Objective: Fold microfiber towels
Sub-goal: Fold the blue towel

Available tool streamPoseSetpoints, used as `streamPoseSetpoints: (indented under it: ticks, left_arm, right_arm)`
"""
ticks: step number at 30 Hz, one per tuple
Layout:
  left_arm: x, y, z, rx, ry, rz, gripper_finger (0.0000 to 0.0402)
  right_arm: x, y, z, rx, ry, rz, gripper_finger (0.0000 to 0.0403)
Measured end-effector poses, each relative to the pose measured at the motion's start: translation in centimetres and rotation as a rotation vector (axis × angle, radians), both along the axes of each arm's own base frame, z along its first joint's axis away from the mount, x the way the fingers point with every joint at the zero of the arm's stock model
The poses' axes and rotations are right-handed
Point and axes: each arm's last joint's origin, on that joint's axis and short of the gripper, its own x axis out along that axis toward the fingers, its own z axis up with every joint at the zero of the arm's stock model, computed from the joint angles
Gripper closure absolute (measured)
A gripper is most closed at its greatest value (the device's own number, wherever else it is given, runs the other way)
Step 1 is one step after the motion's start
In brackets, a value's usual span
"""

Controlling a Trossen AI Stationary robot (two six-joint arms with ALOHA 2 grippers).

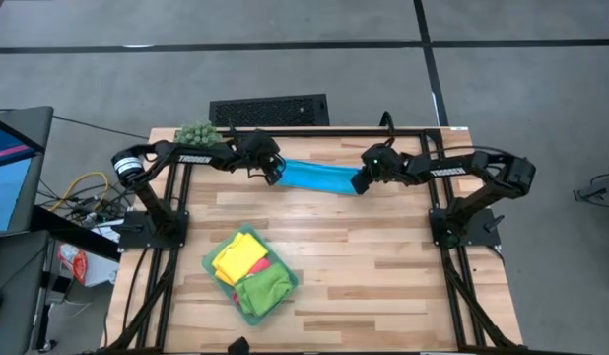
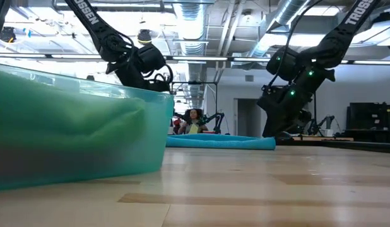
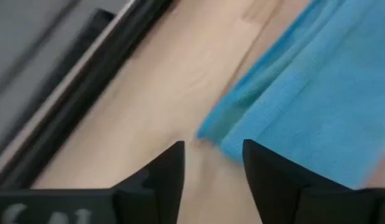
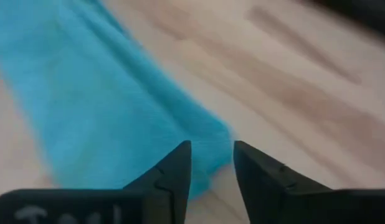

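Observation:
The bright blue towel (image 1: 319,178) lies folded into a long strip on the table's far middle; it also shows in the low view (image 2: 220,142). My left gripper (image 1: 273,176) is open over the strip's left end (image 3: 223,134), and I see no touch. My right gripper (image 1: 361,183) is open over the strip's right end (image 4: 208,146), and I see no touch there either. The yellow towel (image 1: 237,258), the pink towel (image 1: 259,266) and the leaf green towel (image 1: 263,292) lie in the teal tray (image 1: 212,264).
The teal tray stands near the table's front left and fills the left of the low view (image 2: 75,126). A spiky green plant ball (image 1: 196,131) sits at the far left corner. Bare wood lies between the strip and the tray. Dark frame rails run along both sides.

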Motion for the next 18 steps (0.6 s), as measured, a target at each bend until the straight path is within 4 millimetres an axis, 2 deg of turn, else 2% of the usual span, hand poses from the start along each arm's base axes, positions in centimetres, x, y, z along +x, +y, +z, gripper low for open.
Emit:
streamPoseSetpoints:
  ticks: [4,8,13,18]
  left_arm:
    - [0.6,0.3,1.6,-0.17,-0.167,-0.095,0.0243]
    - [2.0,-0.8,2.8,-0.232,-0.31,-0.208,0.0268]
    - [3.5,-3.1,1.4,-0.123,-0.194,-0.292,0.0336]
    - [4.1,-2.8,-0.5,-0.039,-0.115,-0.239,0.0394]
  right_arm:
    - [0.6,0.3,0.6,0.088,-0.123,0.114,0.0248]
    - [1.7,1.4,1.1,0.078,-0.191,0.178,0.0252]
    - [2.4,2.1,0.6,-0.024,-0.149,0.116,0.0273]
    - [2.6,1.7,-0.3,-0.041,-0.12,0.083,0.0292]
